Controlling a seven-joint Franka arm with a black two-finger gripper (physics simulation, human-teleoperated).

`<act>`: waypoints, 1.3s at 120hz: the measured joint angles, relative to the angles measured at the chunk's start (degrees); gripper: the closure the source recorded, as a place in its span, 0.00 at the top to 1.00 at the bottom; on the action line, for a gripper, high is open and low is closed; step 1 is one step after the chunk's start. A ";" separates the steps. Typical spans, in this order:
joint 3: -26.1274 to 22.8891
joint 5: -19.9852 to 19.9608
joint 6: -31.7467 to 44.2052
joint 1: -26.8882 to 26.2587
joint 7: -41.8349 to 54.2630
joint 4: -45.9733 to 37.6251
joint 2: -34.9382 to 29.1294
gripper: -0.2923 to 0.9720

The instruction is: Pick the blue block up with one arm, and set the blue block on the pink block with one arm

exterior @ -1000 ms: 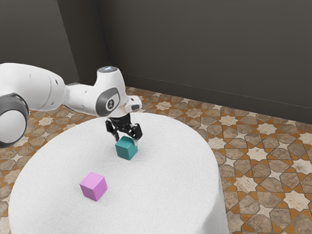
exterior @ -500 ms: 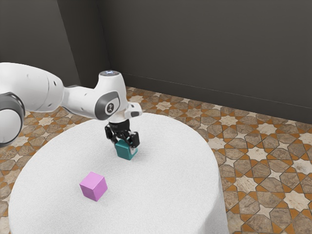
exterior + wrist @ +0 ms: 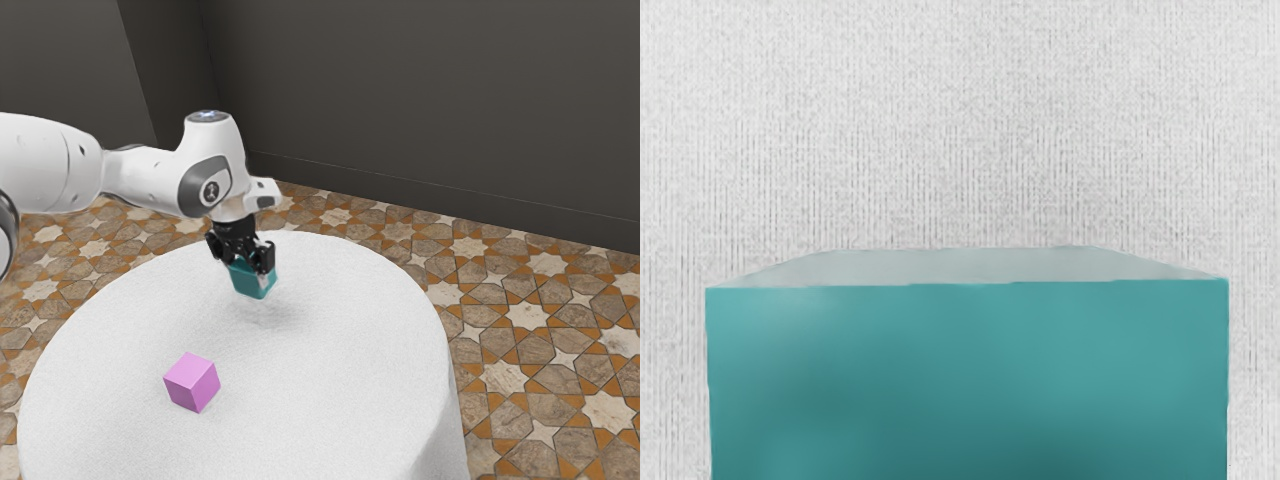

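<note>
The blue block (image 3: 252,281), teal in colour, hangs in the air above the round white table (image 3: 360,380), its shadow on the cloth below it. My gripper (image 3: 246,265) is shut on it, black fingers on two sides. In the wrist view the blue block (image 3: 966,385) sits large and blurred just under my hand, with white cloth beyond. The pink block (image 3: 191,381) rests on the table, nearer the front and toward the exterior view's left of the held block.
The white table drops off at its rounded edge (image 3: 452,400) on the exterior view's right, above a patterned tile floor (image 3: 530,330). Dark walls stand behind.
My gripper came down over the blue block, shut on it, and lifted it off the table, moving slightly toward the exterior view's left.
</note>
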 joint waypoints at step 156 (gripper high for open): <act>0.24 -3.10 -15.15 1.74 -6.43 -3.64 -27.56 0.75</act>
